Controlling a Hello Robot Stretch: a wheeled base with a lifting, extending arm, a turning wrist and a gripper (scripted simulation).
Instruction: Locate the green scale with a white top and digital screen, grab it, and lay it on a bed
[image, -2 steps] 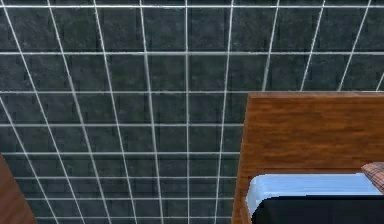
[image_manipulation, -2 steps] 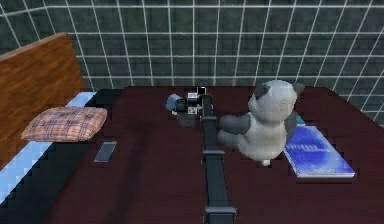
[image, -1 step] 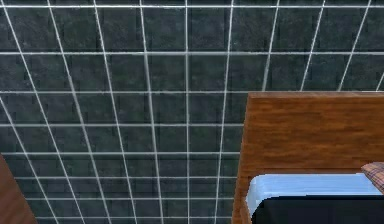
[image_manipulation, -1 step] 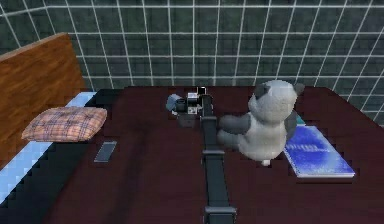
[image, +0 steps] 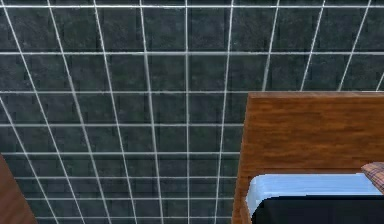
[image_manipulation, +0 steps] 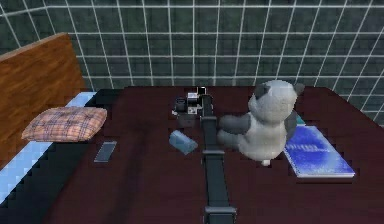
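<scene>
A dark maroon bed (image_manipulation: 140, 185) spreads across the arm side view, with a wooden headboard (image_manipulation: 35, 75) at its left. My arm (image_manipulation: 213, 170) reaches out over the cover as a dark bar, and the gripper (image_manipulation: 183, 104) sits at its far end, left of the two white squares. A small blue-grey flat object (image_manipulation: 183, 143) lies on the cover just below the gripper, left of the arm. I cannot tell whether the gripper holds anything. The same bed's corner, with headboard (image: 310, 130) and a light blue sheet (image: 300, 186), lies at the forward view's lower right.
A plaid pillow (image_manipulation: 65, 123) lies near the headboard, with a flat dark phone-like thing (image_manipulation: 105, 151) beside it. A panda plush (image_manipulation: 265, 120) sits right of the arm, and a blue book (image_manipulation: 316, 153) lies past it. A dark tiled wall (image: 120, 90) stands ahead and behind the bed.
</scene>
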